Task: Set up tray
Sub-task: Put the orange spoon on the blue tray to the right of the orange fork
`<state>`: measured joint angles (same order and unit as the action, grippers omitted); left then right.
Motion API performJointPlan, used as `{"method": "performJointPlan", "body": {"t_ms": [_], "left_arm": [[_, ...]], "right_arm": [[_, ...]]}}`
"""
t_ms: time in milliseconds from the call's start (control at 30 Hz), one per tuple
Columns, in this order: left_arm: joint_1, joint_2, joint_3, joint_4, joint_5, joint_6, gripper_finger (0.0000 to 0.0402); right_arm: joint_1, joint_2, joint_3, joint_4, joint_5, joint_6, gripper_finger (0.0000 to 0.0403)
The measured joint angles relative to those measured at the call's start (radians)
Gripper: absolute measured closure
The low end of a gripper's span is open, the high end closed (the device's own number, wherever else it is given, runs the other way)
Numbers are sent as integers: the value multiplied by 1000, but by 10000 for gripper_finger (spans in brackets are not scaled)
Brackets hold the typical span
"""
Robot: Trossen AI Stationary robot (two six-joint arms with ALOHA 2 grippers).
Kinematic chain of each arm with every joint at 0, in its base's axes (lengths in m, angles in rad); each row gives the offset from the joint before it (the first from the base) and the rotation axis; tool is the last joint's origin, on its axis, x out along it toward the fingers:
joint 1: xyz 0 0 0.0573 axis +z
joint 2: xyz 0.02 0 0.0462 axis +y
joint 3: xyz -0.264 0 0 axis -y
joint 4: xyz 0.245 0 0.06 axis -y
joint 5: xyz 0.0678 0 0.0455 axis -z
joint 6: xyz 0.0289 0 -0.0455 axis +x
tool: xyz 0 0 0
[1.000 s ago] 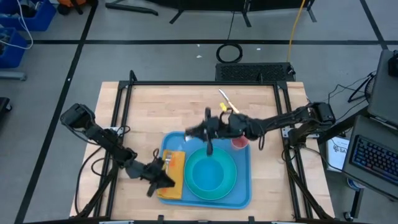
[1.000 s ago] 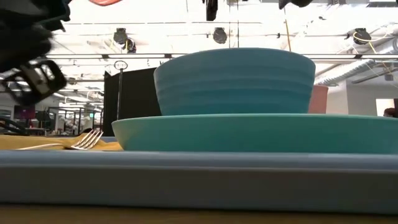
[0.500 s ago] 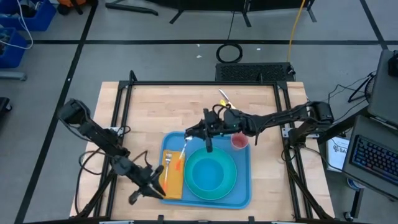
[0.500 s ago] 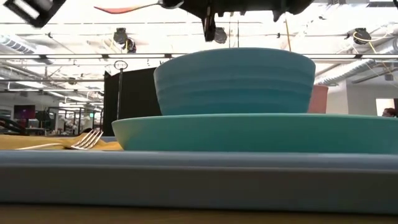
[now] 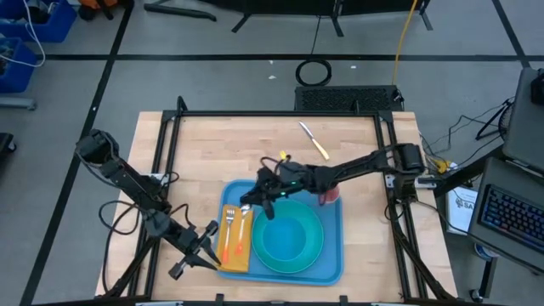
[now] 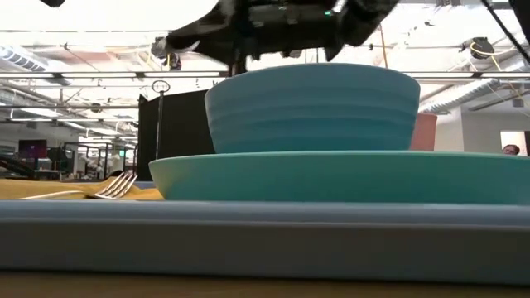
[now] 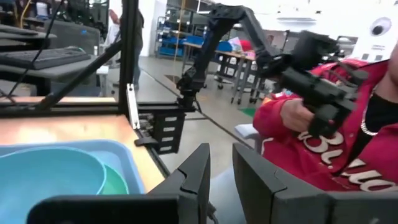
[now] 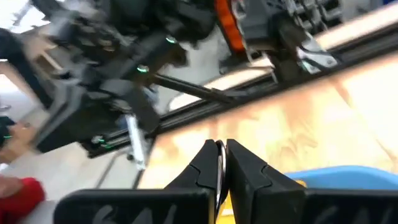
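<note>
Tray (image 5: 331,255): on the worktop (image 5: 221,144), near its front edge (carrying plate, bowl and napkin).
Right hand (image 5: 248,204): clenched on a spoon (image 5: 241,228) over the napkin (image 5: 235,240).
Left hand (image 5: 206,247): by the tray's left edge, fingers slightly parted, grasping nothing.

Right arm (image 5: 357,168) spans tray (image 5: 330,270); back tabletop (image 5: 229,140) open.

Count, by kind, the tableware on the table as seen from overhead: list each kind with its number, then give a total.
Tray: 1
Plate: 1
Bowl: 1
Cup: 1
Napkin: 1
Fork: 1
Spoon: 1
Knife: 1
Total: 8
</note>
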<state>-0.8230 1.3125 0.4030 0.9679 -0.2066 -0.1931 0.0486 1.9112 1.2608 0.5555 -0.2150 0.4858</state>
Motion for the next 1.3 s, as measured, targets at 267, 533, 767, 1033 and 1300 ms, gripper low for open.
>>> {"method": "performJointPlan", "body": {"t_ms": [267,533,767,1033,1300], "left_arm": [[-1,1,0,-28,-12,-21,330],[-11,1,0,-31,-12,-15,330],[-10,1,0,-29,-18,-15,330],[-10,1,0,-29,-36,-17,330],[-10,1,0,-31,-36,-18,330]], "right_arm": [[15,142,171,-107,0,2,397],[18,217,188,-67,-21,62,397],[19,260,188,-61,33,81,397],[18,299,188,-69,56,125,397],[17,298,187,-93,82,127,397]]}}
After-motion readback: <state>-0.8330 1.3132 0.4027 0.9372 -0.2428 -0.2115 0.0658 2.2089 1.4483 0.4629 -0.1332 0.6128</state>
